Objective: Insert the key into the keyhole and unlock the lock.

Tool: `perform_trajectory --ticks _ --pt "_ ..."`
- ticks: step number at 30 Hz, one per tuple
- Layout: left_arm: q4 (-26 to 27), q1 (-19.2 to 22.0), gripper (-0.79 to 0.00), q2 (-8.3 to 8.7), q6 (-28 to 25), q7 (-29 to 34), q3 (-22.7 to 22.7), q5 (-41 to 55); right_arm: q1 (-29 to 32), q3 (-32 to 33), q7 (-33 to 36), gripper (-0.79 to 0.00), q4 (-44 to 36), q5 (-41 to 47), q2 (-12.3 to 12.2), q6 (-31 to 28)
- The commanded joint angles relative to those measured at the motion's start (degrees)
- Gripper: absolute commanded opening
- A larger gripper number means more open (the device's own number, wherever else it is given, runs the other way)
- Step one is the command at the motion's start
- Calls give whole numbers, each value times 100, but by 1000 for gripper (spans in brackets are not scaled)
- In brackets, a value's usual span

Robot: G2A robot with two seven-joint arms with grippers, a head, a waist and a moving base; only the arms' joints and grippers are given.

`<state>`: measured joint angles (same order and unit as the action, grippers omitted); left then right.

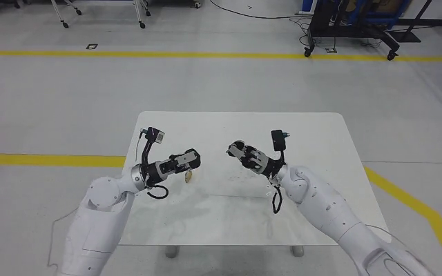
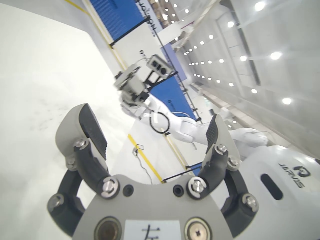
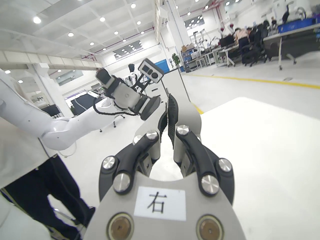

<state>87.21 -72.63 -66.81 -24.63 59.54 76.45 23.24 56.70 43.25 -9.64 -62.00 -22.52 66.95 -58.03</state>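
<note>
**Unlocking not yet begun**

Nothing is judged to have been inserted or turned so far. The left tool is spread wide and empty. The right tool is pinched nearly closed, and a thin key can be seen between its pads. A small brass piece, taken to be the lock, lies on the white worktop just beside the left tool and apart from the right tool. Insertion and turning appear left to do. The worktop is surrounded by pale floor marked with yellow lines.

white table, left pincer facing right pincer, small yellowish object just beside left pincer
</note>
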Motion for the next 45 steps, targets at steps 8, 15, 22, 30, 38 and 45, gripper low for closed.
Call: perform_trajectory --ticks 8,15,22,30,38,45 --pt "-781 722 -277 -104 -233 3 -605 -75 -253 -198 2845 -785 -34 3444 -122 3" --pt "-973 961 -529 -126 -152 41 -823 -244 -314 -164 3749 -785 59 4324 -149 145" --pt "-1027 1051 -502 -130 -14 -38 -965 -462 -378 -136 4020 -785 103 4411 -96 329" --pt "-1068 1113 -785 -122 108 -113 -1057 -672 -413 -186 4300 -785 164 4522 0 391" --pt "-1088 1196 -785 -131 168 -187 -1195 -827 -431 -147 4435 -785 279 4611 74 327" --pt "-1129 1237 -754 -135 180 -177 -1266 -780 -421 -94 4449 -785 372 4579 129 293"
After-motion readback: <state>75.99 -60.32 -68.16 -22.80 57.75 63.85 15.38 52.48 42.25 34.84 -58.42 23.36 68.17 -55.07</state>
